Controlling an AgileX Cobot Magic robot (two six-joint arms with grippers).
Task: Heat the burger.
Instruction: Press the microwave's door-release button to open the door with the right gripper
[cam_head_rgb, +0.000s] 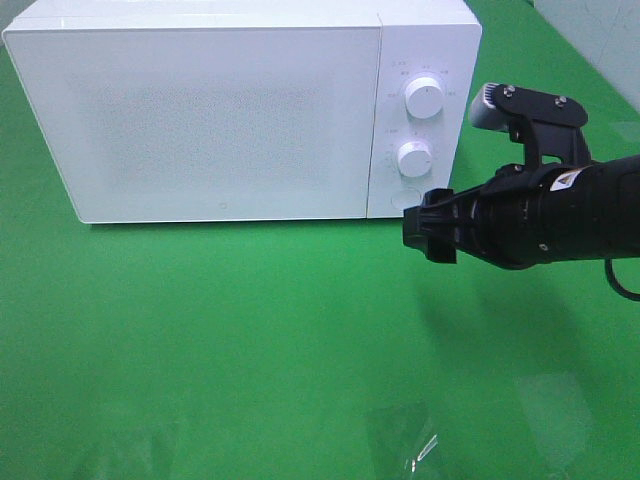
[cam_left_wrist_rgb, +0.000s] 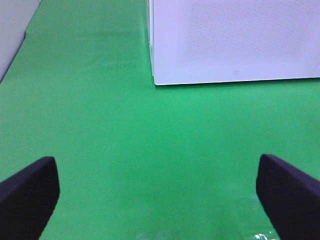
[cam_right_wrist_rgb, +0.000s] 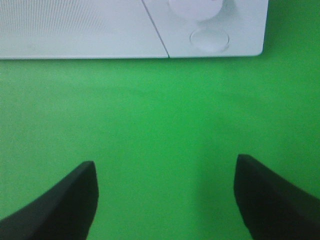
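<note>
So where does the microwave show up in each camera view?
Exterior high: microwave fills the upper left, door shut.
Left wrist: its front corner, ahead of the open left gripper.
Right wrist: its lower edge and round button, ahead of the open right gripper.
Shared landmark: the green cloth.

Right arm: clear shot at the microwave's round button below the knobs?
Likely yes. The right hand is open and faces the round button on the microwave, with only green mat between them.

Bright, even light (wrist views slightly soft).
</note>
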